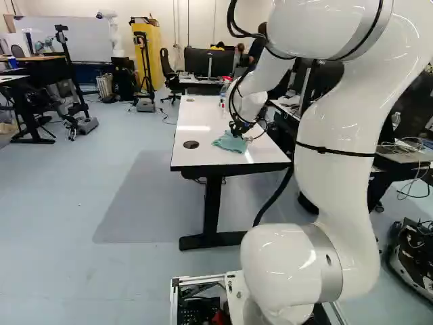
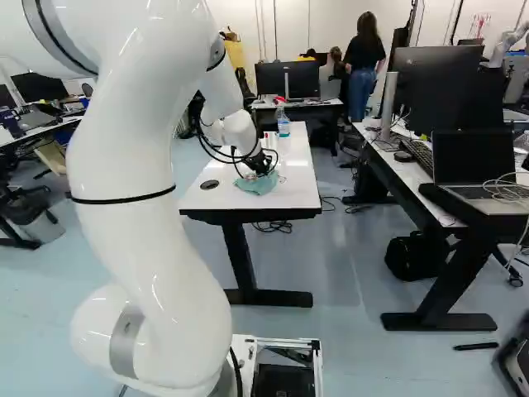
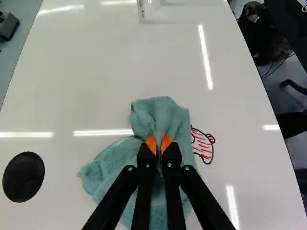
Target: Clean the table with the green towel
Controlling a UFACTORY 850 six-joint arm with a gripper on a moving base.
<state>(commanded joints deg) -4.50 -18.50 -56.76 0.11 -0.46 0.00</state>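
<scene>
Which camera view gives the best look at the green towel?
The wrist view: it shows the towel large, its folds pinched in the tool, beside a red-and-black drawing. Both base views show it only as a small crumpled heap on the table, below the tool.

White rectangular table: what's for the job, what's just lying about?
Job:
- green cloth towel
- black two-finger gripper with orange pads, holding it
- white tabletop
- red-and-black drawing, likely to be wiped

Lying about:
- round black table insert
- clear red-topped spray bottle, apparently unused
</scene>
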